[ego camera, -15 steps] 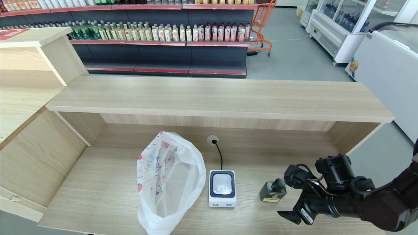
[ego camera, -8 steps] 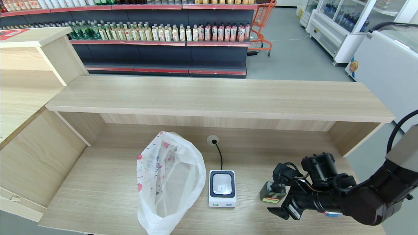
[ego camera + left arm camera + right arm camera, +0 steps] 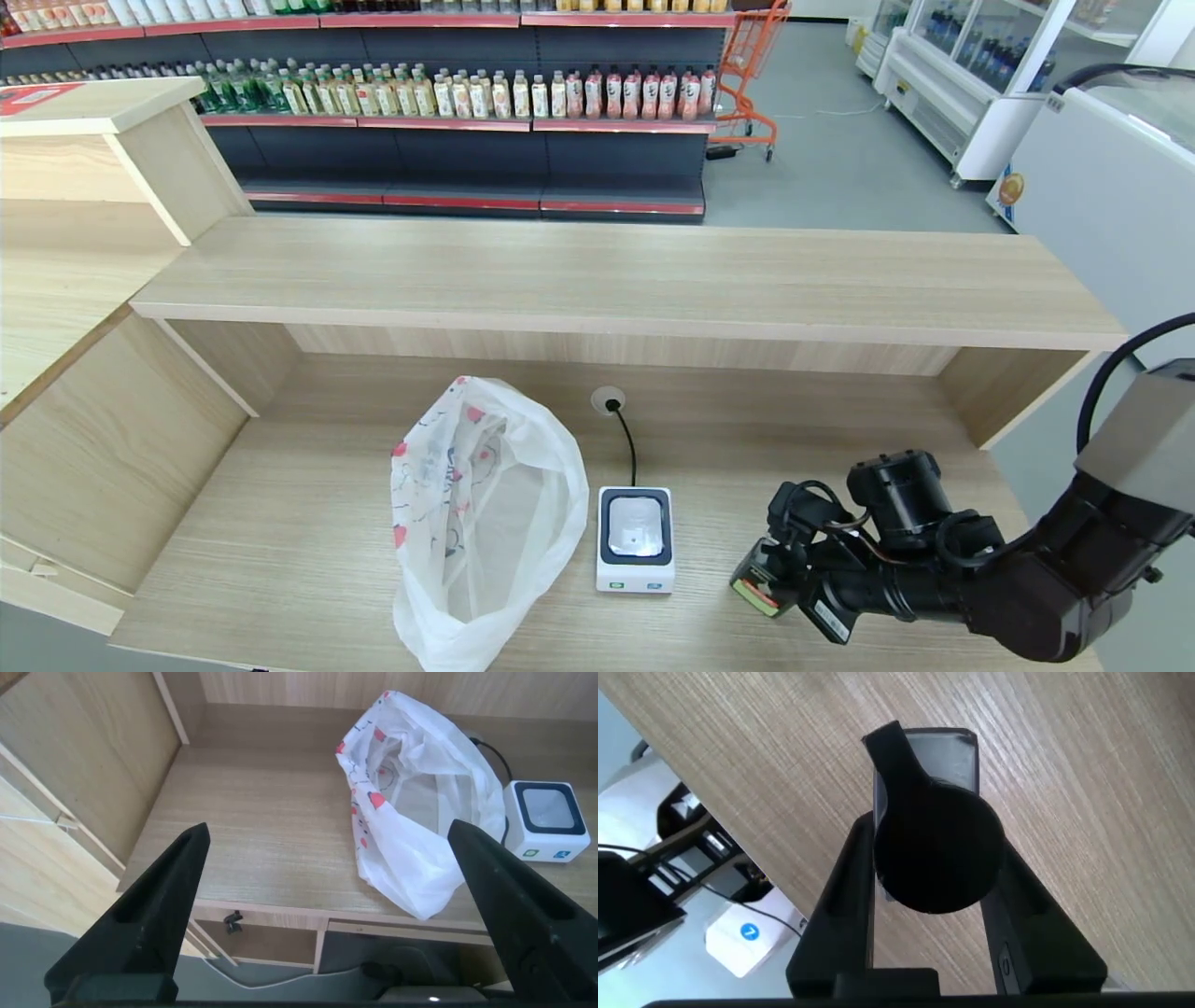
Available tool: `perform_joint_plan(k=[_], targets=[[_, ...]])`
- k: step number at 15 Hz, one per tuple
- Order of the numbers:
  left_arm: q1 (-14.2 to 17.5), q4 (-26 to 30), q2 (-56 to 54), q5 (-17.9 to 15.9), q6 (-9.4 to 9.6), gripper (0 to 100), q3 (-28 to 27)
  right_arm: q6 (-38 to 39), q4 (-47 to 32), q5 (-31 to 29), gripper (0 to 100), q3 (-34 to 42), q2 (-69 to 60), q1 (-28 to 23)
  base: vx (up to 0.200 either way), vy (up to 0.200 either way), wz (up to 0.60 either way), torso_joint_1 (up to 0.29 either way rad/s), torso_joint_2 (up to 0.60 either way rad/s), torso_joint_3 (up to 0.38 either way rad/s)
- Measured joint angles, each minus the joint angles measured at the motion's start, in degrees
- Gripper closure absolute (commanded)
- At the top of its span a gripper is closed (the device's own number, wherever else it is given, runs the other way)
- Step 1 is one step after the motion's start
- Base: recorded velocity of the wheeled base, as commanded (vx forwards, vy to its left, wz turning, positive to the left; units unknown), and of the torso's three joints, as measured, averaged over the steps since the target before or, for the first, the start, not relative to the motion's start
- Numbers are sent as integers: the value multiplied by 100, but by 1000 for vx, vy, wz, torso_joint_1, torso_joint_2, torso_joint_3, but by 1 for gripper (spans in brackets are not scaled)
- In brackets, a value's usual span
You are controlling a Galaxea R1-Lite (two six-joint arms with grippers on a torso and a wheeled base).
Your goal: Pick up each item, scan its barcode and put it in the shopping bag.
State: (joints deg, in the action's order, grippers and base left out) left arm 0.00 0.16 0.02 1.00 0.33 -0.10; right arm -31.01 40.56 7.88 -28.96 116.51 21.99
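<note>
- Tabletop (image 3: pixel 308 551): light wood-grain, recessed under a raised back ledge, w/ side walls L & R.
- Shopping bag (image 3: pixel 485 523): white plastic w/ red print, mouth open, lying left of centre.
- Scanner (image 3: pixel 635 539): white, dark window up, just beside bag.
- Black cable (image 3: pixel 627 443): runs from scanner to round grommet (image 3: pixel 609 401) at back.
- Item (image 3: pixel 754 586): small, dark, red-green label, right of scanner, tilted; can't tell if it touches the tabletop.

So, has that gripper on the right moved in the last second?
Yes. The right gripper has moved left, closer to the scanner, and now sits around the item.
</note>
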Motion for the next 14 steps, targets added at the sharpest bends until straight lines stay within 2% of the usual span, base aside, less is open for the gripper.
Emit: perform_joint_plan(k=[6,12,14], targets=[[0,0,0,-2,0,0,0,11,383,-148,100,538,-210,-37,0,0,0,0,0,0],[0,0,0,-2,2,0,0,516,616,-553,100,300,-1179,-378,0,0,0,0,0,0],[0,0,0,0,0,0,0,400,608,-610,100,383,-1657,-535,0,0,0,0,0,0]])
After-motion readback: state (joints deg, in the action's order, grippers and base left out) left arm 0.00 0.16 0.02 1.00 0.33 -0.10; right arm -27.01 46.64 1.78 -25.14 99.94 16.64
